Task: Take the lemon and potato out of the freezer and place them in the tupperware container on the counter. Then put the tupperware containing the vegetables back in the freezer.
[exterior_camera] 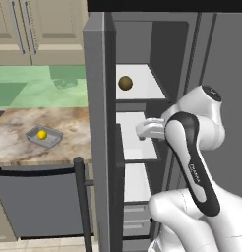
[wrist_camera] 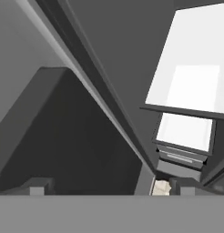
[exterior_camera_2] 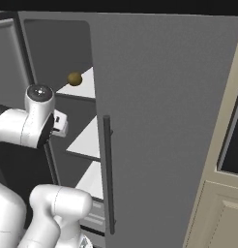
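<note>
The small bright yellow round lemon (exterior_camera: 42, 134) already sits inside the shallow grey translucent tupperware container (exterior_camera: 32, 138), which rests on the beige-and-brown marbled stone counter (exterior_camera: 15, 147) to the left of the appliance, so half of the fetching looks done and the tray waits there to receive the second item. The dark olive-brown round potato (exterior_camera: 125, 82) lies alone on the upper white shelf (exterior_camera: 147, 86) of the tall grey freezer (exterior_camera: 96, 74), whose door (exterior_camera_2: 164, 121) with its long dark bar handle (exterior_camera_2: 108, 174) stands swung wide, presumably so the arm can reach the shelves. In the right base view the potato (exterior_camera_2: 74, 78) sits near the front edge of that shelf, within easy reach from outside. The white two-finger gripper (exterior_camera: 145, 130) is in front of the open compartment at the level of the shelf below the potato, its jaws spread fully apart and holding nothing. That wide, empty stance suits an approach to a round object slightly bigger than the lemon. Judging from this, the next move calls for lifting the hand to the upper shelf and straddling the potato before closing, taking care that it does not roll off.
</note>
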Tool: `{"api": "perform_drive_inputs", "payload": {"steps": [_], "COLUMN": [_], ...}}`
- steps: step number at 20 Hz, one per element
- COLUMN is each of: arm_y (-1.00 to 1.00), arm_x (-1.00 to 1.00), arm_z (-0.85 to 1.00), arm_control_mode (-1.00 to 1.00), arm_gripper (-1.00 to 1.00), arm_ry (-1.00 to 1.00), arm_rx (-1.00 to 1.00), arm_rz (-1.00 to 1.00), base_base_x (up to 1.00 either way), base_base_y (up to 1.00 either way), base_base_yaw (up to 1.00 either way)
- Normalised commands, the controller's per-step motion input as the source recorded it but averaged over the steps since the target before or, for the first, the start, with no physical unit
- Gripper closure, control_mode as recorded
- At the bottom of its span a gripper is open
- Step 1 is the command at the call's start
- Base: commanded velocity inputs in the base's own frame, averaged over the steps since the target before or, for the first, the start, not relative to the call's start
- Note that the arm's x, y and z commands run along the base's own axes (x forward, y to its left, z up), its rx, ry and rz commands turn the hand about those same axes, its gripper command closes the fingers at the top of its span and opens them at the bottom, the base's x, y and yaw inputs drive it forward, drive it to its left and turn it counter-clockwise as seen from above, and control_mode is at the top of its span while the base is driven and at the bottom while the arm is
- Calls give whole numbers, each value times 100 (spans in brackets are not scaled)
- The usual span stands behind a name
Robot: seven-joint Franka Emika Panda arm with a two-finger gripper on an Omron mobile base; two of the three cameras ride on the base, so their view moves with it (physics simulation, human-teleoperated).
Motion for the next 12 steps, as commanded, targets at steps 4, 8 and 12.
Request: {"api": "perform_drive_inputs", "payload": {"steps": [4,8,12], "arm_y": [24,23,31], "arm_x": [26,20,24], "arm_z": [-22,-13,-11], "arm_control_mode": [-100,-100,-100], "arm_gripper": [-100,-100,-100], "arm_ry": [1,1,2], "arm_rx": [0,1,1], "arm_rz": [4,4,3], "base_base_x": [0,0,0], "base_base_y": [0,0,0], "base_base_yaw": [0,0,0]}}
